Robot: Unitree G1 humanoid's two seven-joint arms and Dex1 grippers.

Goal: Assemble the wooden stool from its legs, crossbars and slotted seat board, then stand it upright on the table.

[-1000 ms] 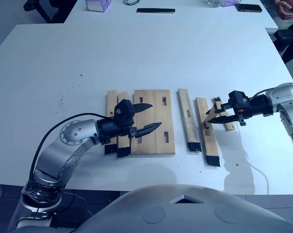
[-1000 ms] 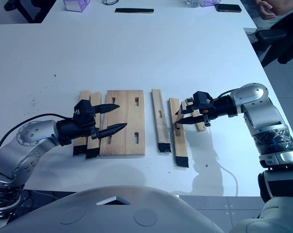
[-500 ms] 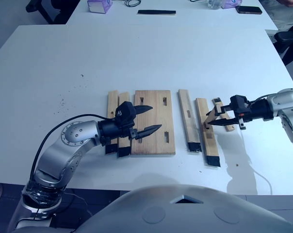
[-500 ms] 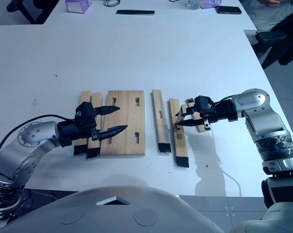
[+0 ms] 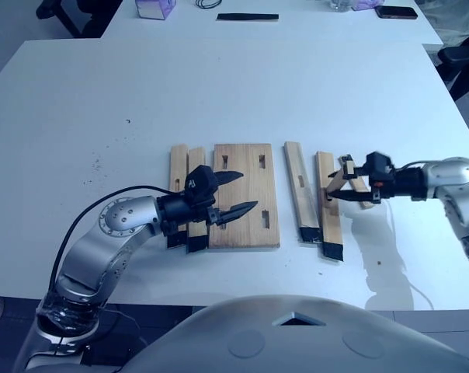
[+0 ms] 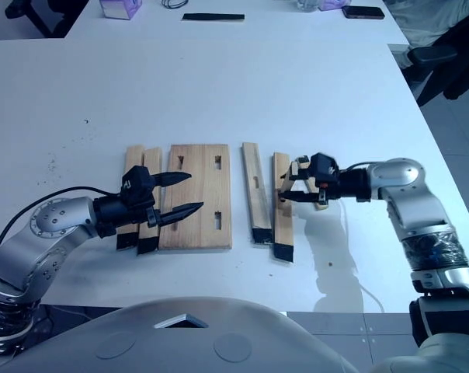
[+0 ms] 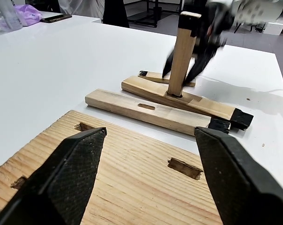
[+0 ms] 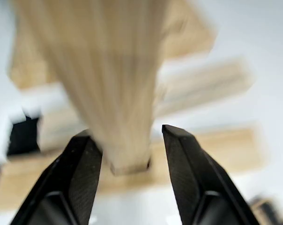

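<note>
The slotted seat board [image 5: 246,221] lies flat mid-table. Two legs [image 5: 186,167] rest side by side to its left, two more, one [image 5: 298,186] and another [image 5: 328,221], to its right. My right gripper [image 5: 331,193] is opening around a crossbar [image 7: 182,51] that stands upright with its lower end in the slot of the rightmost leg [image 7: 197,103]. A second crossbar [image 7: 155,76] lies flat just to the right of it. Low over the seat board's left half hovers my left gripper [image 5: 248,190], open and holding nothing, its fingers [image 7: 71,173] spread wide.
The white table [image 5: 219,93] stretches bare behind the parts and to the front right. On a second table at the back lie a black strip [image 5: 248,16], a purple box [image 5: 157,8] and a phone [image 5: 397,12].
My right gripper has come down and left with the crossbar, and the rightmost leg has slid slightly toward its neighbour. The left gripper has barely moved.
</note>
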